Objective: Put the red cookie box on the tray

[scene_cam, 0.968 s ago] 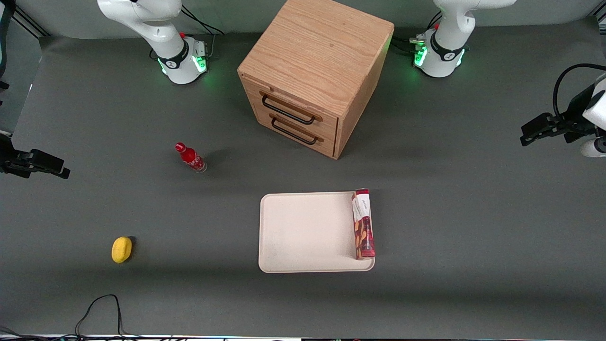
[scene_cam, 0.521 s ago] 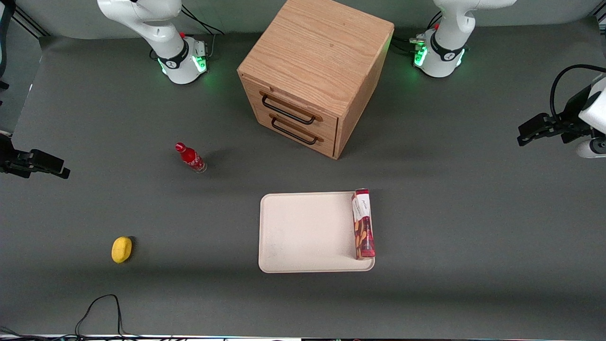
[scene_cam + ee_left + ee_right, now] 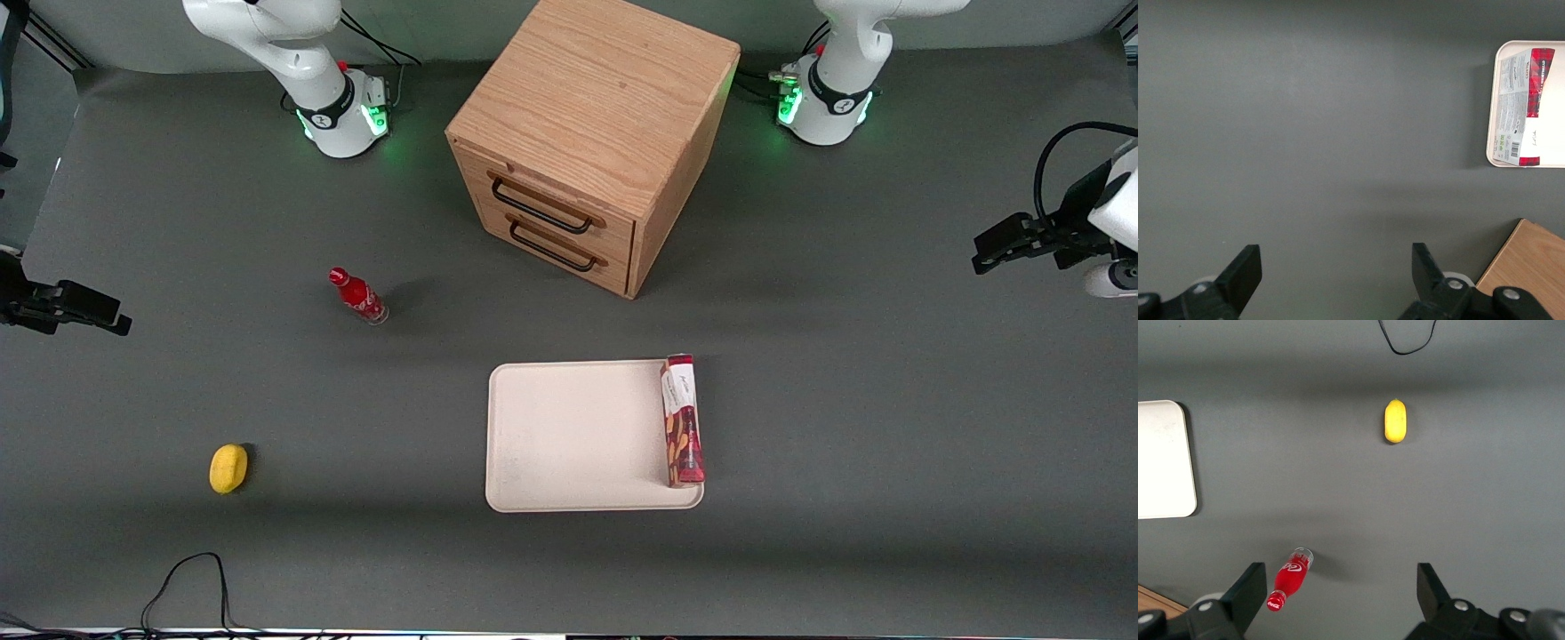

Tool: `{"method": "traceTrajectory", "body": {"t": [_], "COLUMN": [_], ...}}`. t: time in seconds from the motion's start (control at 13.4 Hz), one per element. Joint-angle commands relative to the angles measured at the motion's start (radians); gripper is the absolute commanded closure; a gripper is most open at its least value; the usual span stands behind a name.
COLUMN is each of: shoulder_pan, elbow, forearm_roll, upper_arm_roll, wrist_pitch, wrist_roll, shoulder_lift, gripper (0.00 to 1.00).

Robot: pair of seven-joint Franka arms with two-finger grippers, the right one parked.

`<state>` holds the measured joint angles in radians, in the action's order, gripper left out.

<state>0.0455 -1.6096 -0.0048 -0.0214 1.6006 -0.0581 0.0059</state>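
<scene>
The red cookie box [image 3: 682, 420] lies on the cream tray [image 3: 569, 436], lengthwise along the tray's short edge toward the working arm's end. The left wrist view shows the box [image 3: 1521, 107] against the tray's rim [image 3: 1551, 137], with its grey barcode side showing. My left gripper [image 3: 980, 258] hangs above bare table well off toward the working arm's end, farther from the front camera than the tray. It is open [image 3: 1335, 257], with nothing between its fingers and only grey mat under them.
A wooden drawer cabinet [image 3: 578, 151] with two black handles stands farther from the front camera than the tray. A small red soda bottle [image 3: 358, 296] and a yellow fruit [image 3: 228, 468] sit toward the parked arm's end. A black cable [image 3: 187, 578] loops near the front edge.
My left gripper has barely moved. The box and the tray have not moved.
</scene>
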Motion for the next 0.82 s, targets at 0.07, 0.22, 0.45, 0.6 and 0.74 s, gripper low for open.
{"method": "traceTrajectory", "body": {"t": [0.07, 0.22, 0.45, 0.6, 0.74], "shoulder_pan": [0.002, 0.007, 0.008, 0.01, 0.011], "elbow": [0.034, 0.03, 0.028, 0.028, 0.028], "forearm_roll": [-0.012, 0.0, 0.003, 0.022, 0.025], "upper_arm_roll": [-0.008, -0.008, -0.009, -0.008, -0.008], "wrist_pitch": [-0.059, -0.061, -0.064, -0.065, -0.07], "wrist_roll": [0.064, 0.063, 0.061, 0.066, 0.064], "shoulder_lift": [0.012, 0.012, 0.012, 0.012, 0.012], "gripper": [0.0, 0.0, 0.0, 0.0, 0.0]}}
